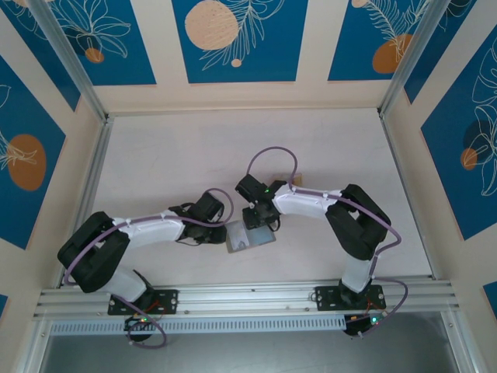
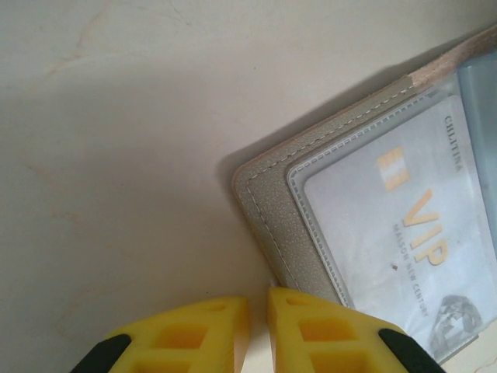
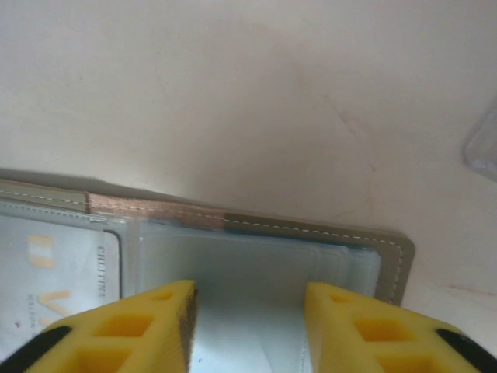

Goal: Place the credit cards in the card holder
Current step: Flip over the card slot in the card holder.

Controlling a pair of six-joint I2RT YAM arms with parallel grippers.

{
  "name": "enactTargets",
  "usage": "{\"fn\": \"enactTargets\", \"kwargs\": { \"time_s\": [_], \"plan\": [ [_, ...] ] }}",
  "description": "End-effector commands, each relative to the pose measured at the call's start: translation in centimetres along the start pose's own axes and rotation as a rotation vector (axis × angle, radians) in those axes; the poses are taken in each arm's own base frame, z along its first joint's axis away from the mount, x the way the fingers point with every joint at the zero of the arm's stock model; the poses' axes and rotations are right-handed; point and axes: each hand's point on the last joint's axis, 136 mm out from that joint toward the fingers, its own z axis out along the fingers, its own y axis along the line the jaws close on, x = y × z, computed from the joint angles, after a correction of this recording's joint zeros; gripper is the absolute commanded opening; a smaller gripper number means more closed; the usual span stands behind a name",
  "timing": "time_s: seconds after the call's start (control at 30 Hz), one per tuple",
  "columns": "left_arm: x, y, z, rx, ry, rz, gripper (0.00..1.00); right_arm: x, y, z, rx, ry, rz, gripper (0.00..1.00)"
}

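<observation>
Open holder [image 1: 250, 237] flat on the pale worktop [image 1: 194, 155], near the front edge, right between the two arms. Both arms bent in toward it. Left gripper [image 1: 224, 227] at the holder's left edge, right gripper [image 1: 261, 224] over its far side. From the left wrist: left gripper [image 2: 258, 307] with yellow fingers [image 2: 178, 338] almost pressed together, just a thin slit between them. Grey stitched edge of the holder [image 2: 268, 217] running down into that slit, so pinched there by the look of it. Just beside that edge, under a clear pocket, a pale card [image 2: 404, 233] with gold letters "VIP" and a small gold square. Card already inside the holder, lying flat. From the right wrist: right gripper [image 3: 248, 311] partly open, one yellow finger [image 3: 132, 330] on each side, nothing gripped between them. Below the gap, another clear pocket of the holder [image 3: 392, 264], shiny and hard to see into; cannot tell what sits in it. Brown strip [image 3: 155, 208] along the holder's far edge. Same VIP card [image 3: 54, 272] at the left, one pocket over. Corner of a clear box [image 3: 483, 144] at the right side, apart from the holder. From above, a small tan bit [image 1: 297, 180] peeking out behind the right arm, too small to tell what. Blue and cream walls [image 1: 233, 39] with leaf drawings round the worktop.
</observation>
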Motion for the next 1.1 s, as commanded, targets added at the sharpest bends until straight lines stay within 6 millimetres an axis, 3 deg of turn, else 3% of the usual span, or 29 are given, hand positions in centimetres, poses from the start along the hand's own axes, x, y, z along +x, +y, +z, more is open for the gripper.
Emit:
{"fn": "enactTargets", "kwargs": {
  "time_s": [0.0, 0.2, 0.57, 0.87, 1.0, 1.07],
  "plan": [
    [0.7, -0.4, 2.6, 0.032, -0.003, 0.019, 0.17, 1.1, -0.2, 0.7, 0.048, 0.037, -0.021, 0.36],
    [0.7, -0.3, 2.7, 0.034, -0.001, 0.016, 0.17, 1.2, -0.6, 0.2, 0.107, 0.027, -0.039, 0.14],
    [0.8, -0.6, 3.1, 0.04, 0.011, 0.023, 0.17, -0.2, 0.8, -2.8, 0.116, -0.027, -0.088, 0.0],
    [0.5, -1.6, 3.5, 0.058, 0.015, 0.034, 0.17, -0.5, 5.6, -3.3, -0.115, 0.017, -0.085, 0.0],
    [0.4, -1.7, 3.7, 0.063, 0.014, 0.025, 0.17, -0.2, 8.6, -3.8, -0.374, 0.055, -0.023, 0.15],
    [0.2, -1.9, 3.6, 0.066, 0.012, 0.019, 0.17, -0.5, 9.1, -4.2, -0.502, 0.066, 0.027, 0.24]
  ]
}}
